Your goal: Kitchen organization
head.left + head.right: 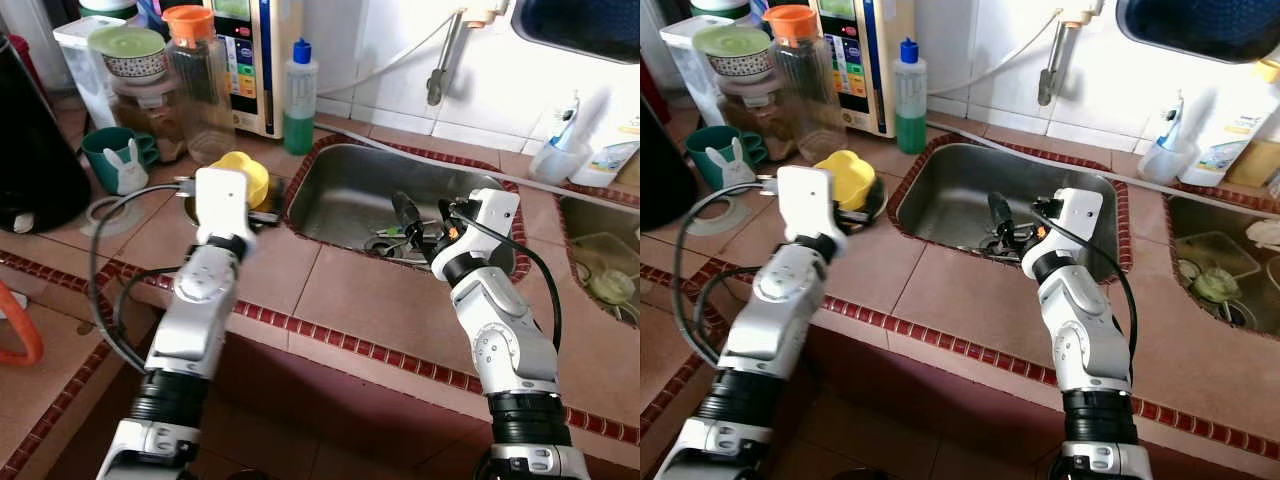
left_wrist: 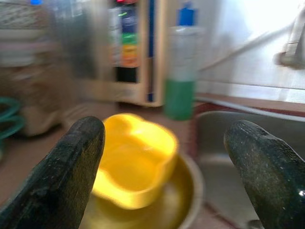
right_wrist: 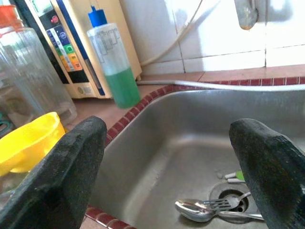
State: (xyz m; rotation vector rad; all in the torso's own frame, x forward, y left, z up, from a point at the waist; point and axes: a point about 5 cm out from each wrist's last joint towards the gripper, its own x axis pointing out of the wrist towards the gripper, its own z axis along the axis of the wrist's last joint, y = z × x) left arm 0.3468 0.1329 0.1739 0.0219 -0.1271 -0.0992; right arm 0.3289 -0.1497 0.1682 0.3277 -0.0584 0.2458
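While both silver arms reach out over a terracotta-tiled kitchen counter [image 1: 330,290], the left gripper [image 2: 167,176] hovers at the sink's left edge with its two black fingers [image 2: 62,176] spread wide and holding nothing, aimed at a yellow bowl [image 1: 246,174] that sits tilted inside a shallow metal dish [image 2: 186,205] just left of the stainless steel sink [image 1: 350,200]. To the right, the right gripper [image 3: 167,171] hangs over the near part of the basin, its fingers likewise released and well apart, nothing between them. Down in the sink, a spoon [image 3: 193,210] and a fork [image 3: 224,204] lie beside the drain [image 3: 233,195], with a small green-tipped item just beyond them that is too small to identify. Farther back on the counter, a clear bottle of green liquid with a blue cap [image 1: 299,97] stands upright at the sink's far left corner, next to a cream-coloured appliance with coloured buttons [image 1: 245,60]. Left of that stand a tall clear jar with an orange lid [image 1: 195,80], a patterned bowl under a green lid [image 1: 130,55] stacked on other containers, and a green mug with a white rabbit figure [image 1: 118,158]. A tap [image 1: 436,70] hangs from the white-tiled wall above the basin, and a second sink [image 1: 600,260] lies at far right.
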